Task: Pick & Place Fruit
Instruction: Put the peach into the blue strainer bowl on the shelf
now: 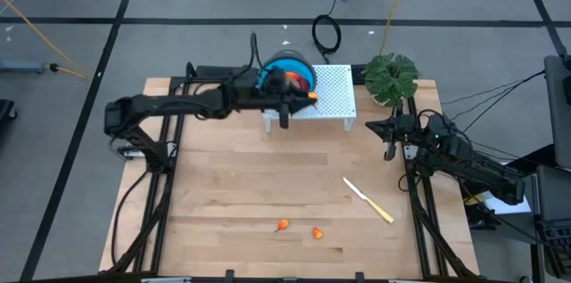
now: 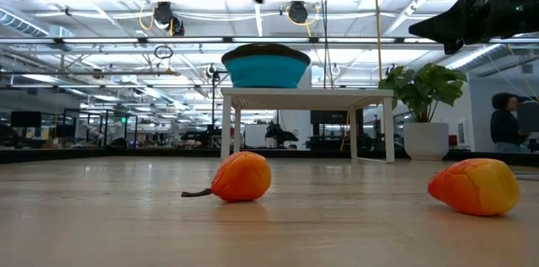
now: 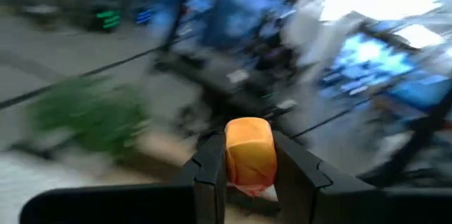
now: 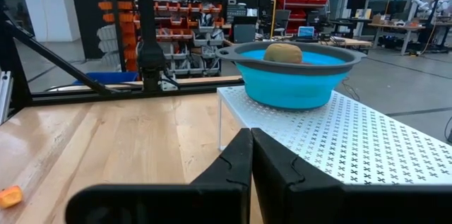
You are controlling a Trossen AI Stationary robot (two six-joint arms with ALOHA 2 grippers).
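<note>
A pale wooden table (image 1: pixel 268 194) is seen on a grey floor, an open workshop hall stretching behind it. An orange fruit piece (image 3: pixel 248 155) is pinched in the left gripper (image 1: pixel 299 97) near the blue bowl (image 1: pixel 287 73), which stands on a white perforated stand (image 1: pixel 332 95). The right gripper (image 4: pixel 249 155), pressed together, is held near the potted plant (image 1: pixel 391 76). Two orange pieces (image 2: pixel 242 176) (image 2: pixel 475 187) and a knife (image 1: pixel 368 201) lie well in front of both grippers. Only the right wrist view reveals a brown-green oval (image 4: pixel 282 53) inside the bowl; a seated person (image 2: pixel 505 121) is caught only by the low view.
</note>
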